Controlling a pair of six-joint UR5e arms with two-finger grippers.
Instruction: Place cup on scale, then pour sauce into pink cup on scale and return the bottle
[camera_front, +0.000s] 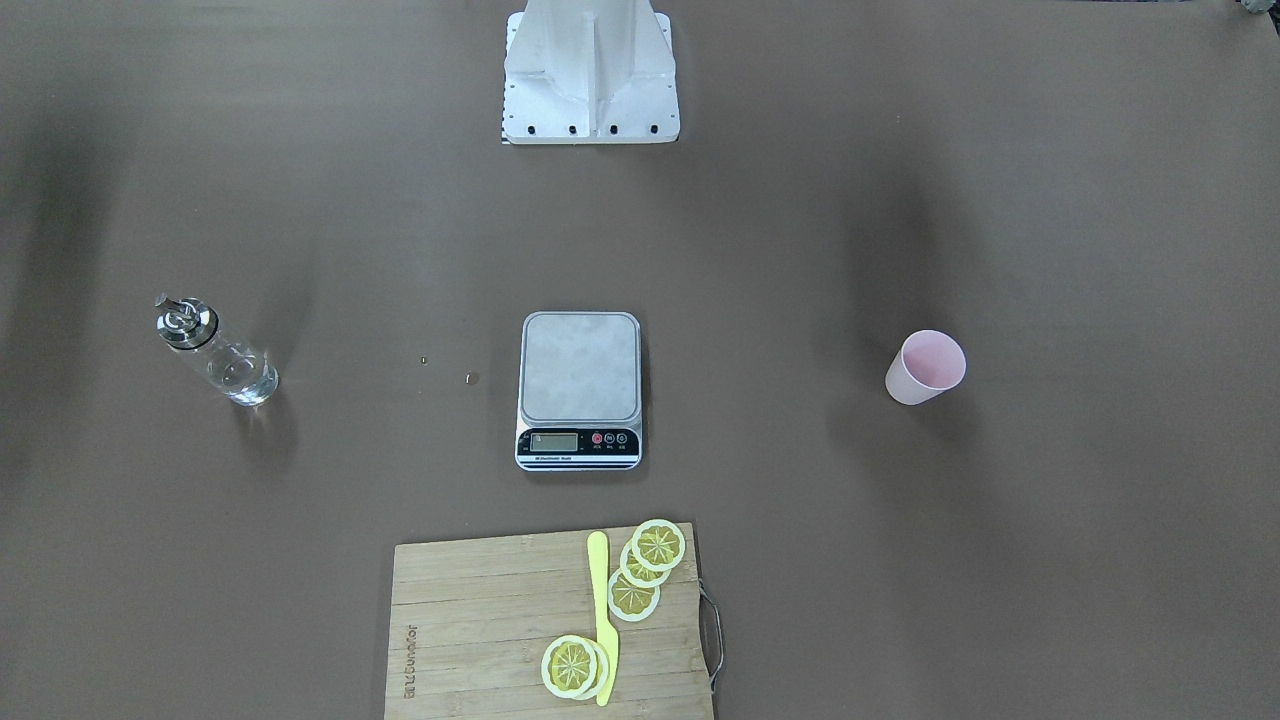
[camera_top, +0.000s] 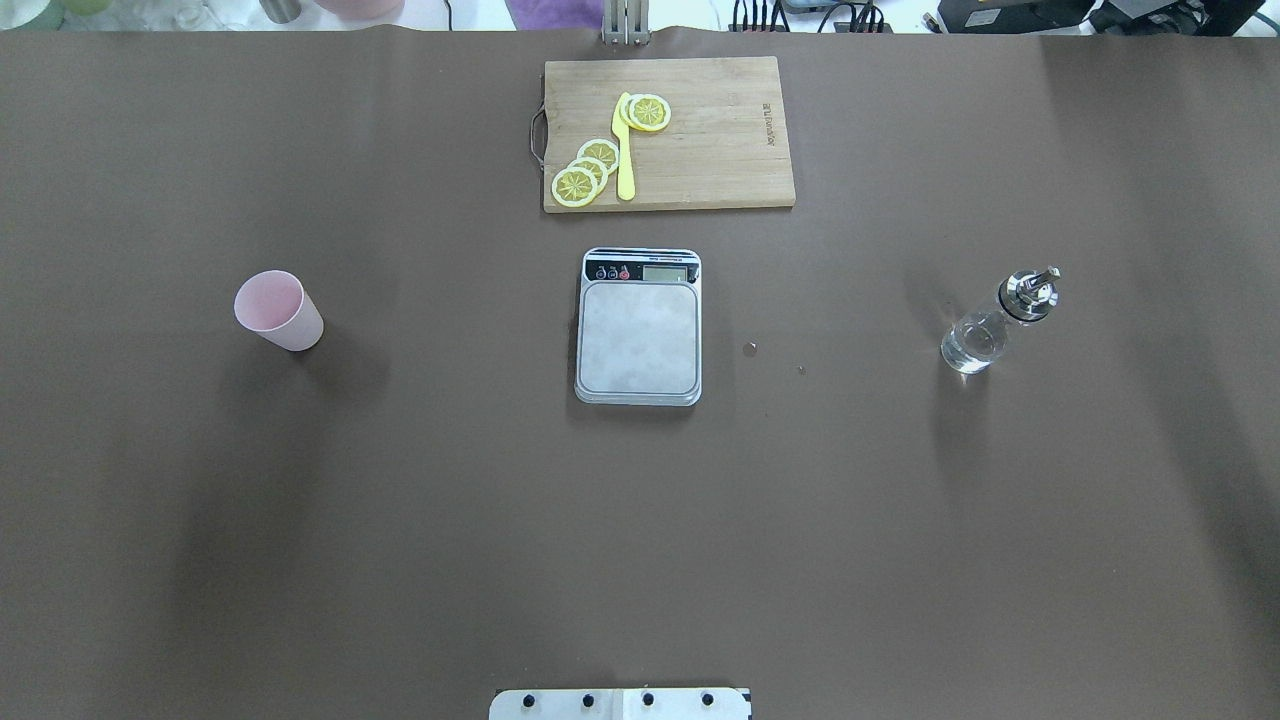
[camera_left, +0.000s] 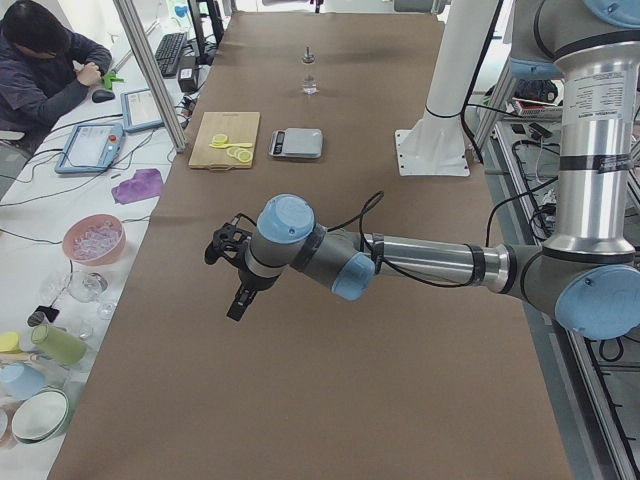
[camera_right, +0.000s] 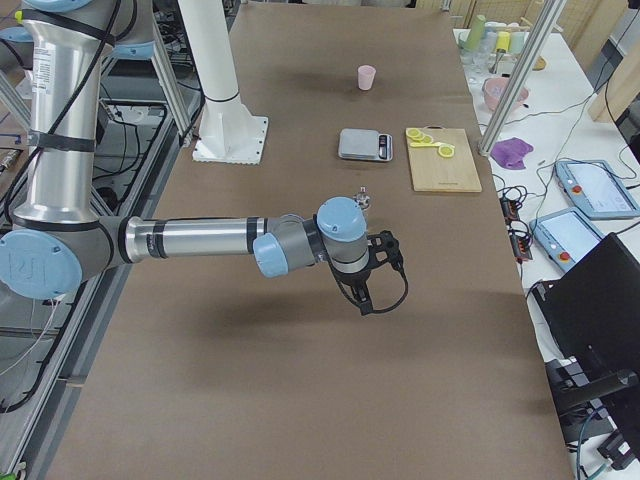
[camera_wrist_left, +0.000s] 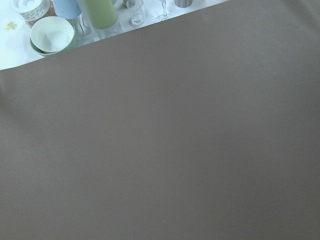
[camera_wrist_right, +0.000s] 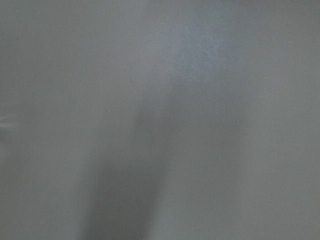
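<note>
Brown-covered table: wide, mostly bare. The scale's platform is unloaded, so the step in hand looks to be fetching the cup.

Left arm: stretched high over the table's left end, well apart from every object. The left gripper points down at bare cloth. It shows side-on only, so I cannot tell whether its fingers are apart or together. The same goes for the right arm and right gripper at the opposite end. Both wrist views show mostly table cover.

Rectangular wooden cutting board: far side, carrying lemon slices and a yellow knife. Not involved.

Small rectangular digital scale: silver steel platform, black display strip. It sits at table centre, near the board.

Small clear glass bottle: silver pour spout, upright on the robot's right, well apart from the scale. The clear sauce sits low inside.

Small pale pink tapered plastic cup: upright, mouth up, on the robot's left. It is well apart from the scale and roughly level with it.

Two tiny specks: between scale and bottle, too small to identify.

Judgement: the cup falls to the left arm.
- Approach with fingers spread wider than the cup.
- Close gently at mid-height; it looks thin and light, likely to skid or squash.
- Carry it upright and set it centred on the steel, clear of the display strip.
- Let go fully before lifting away, or it may tip.
</note>
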